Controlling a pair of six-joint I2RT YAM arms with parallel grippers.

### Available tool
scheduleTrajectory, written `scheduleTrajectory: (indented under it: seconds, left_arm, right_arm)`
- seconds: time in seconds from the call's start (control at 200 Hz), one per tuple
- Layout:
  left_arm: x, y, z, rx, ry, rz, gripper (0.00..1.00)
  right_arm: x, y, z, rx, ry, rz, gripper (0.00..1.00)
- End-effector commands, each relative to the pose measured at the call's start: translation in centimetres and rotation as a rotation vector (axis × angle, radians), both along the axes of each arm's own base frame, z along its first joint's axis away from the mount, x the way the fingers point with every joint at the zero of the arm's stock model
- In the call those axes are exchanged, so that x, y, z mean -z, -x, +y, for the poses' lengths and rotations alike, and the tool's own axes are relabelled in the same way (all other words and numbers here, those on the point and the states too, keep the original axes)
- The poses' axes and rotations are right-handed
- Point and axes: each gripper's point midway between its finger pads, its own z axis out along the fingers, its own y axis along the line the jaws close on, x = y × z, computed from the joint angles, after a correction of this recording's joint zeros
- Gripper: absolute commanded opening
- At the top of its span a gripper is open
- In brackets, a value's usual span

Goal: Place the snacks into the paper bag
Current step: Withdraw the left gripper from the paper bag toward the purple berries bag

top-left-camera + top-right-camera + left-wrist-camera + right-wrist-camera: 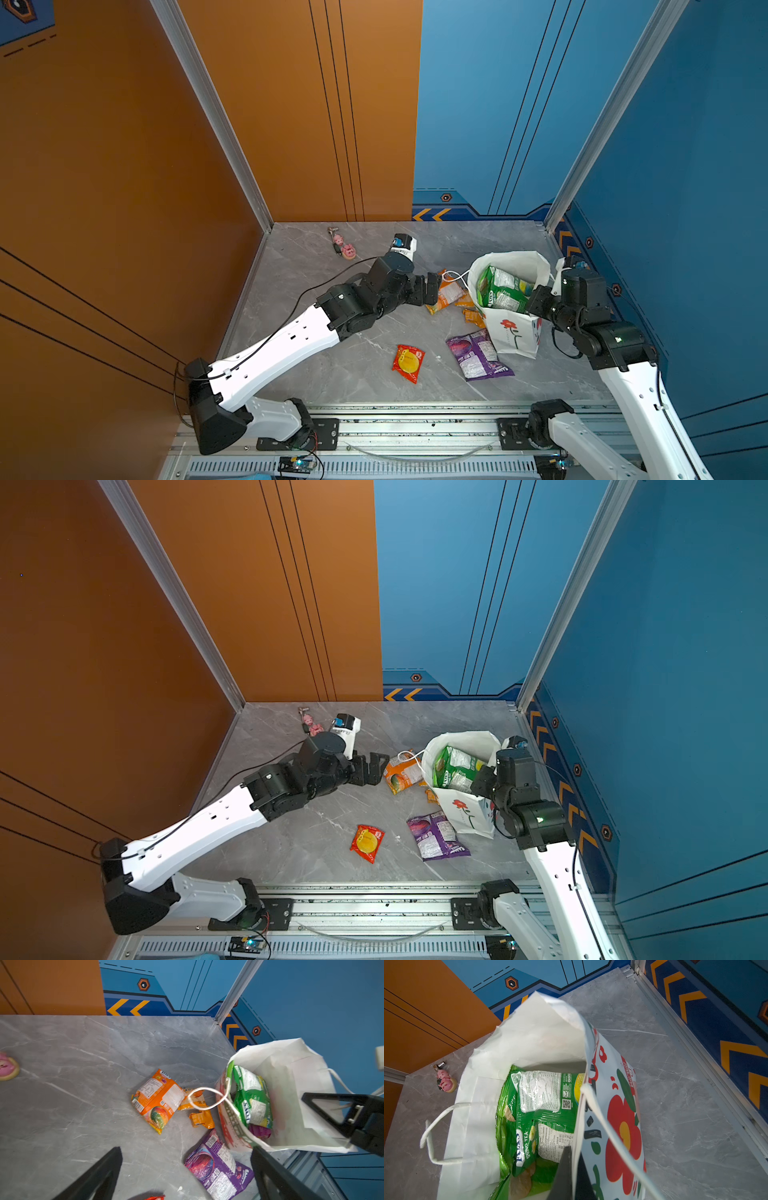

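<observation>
At the near edge an aluminium rail (415, 430) carries both arm bases. Beyond it lies a grey marbled table (332, 374), walled by orange panels (124, 166) on the left and blue panels (685, 166) on the right.

The left arm stretches high and forward over the table. The left gripper (187, 1148) is empty, its fingers spread wide. Nearer than those fingers lie a red-yellow packet (408, 362) and a purple packet (478, 355), apart from each other. Just ahead of the fingertips lies an orange packet (158, 1101), with small orange sachets (201, 1119) on its bag side.

The right arm rises from the rail and bends down. The right gripper (536, 300) is clamped on the rim of the paper bag (513, 336), which stands open. Green packets (542, 1105) sit inside the bag, beside the right fingers. Well apart from the left fingers, toward the back wall, lie pink pig charms (344, 246).
</observation>
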Motion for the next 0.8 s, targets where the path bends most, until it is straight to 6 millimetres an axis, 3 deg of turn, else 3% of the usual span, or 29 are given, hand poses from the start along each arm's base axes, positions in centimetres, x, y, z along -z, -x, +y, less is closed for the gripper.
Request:
scheduleTrajectory:
  seconds: [0.0, 0.27, 0.305, 0.33, 0.526, 0.651, 0.796]
  left_arm:
    - [0.1, -0.1, 3.0, -0.095, 0.005, -0.025, 0.98]
    - [2.3, 1.4, 8.5, -0.208, -0.004, -0.029, 0.98]
    - [1.9, 1.6, 9.1, -0.218, 0.006, -0.039, 0.98]
    - [3.2, 1.9, 9.6, -0.222, -0.016, -0.024, 0.98]
    - [6.6, 3.6, 12.4, -0.237, -0.073, 0.010, 0.98]
    - [10.0, 4.4, 12.5, -0.210, -0.103, 0.083, 0.99]
    - [12.5, 5.1, 10.4, -0.130, -0.131, 0.169, 0.99]
  right_arm:
    - [-4.2, -1.1, -0.6, 0.033, 0.007, -0.140, 0.00]
    - [-4.4, -1.0, -0.7, 0.032, 0.007, -0.147, 0.00]
    - [-4.4, -1.0, -0.7, 0.032, 0.007, -0.147, 0.00]
    - [-4.5, -1.0, -0.7, 0.031, 0.006, -0.151, 0.00]
    - [-4.4, -1.0, -0.2, 0.011, -0.014, -0.154, 0.00]
    - [-4.4, -1.1, 0.3, -0.008, -0.038, -0.160, 0.00]
    - [-4.4, -1.1, 0.1, -0.002, -0.035, -0.175, 0.00]
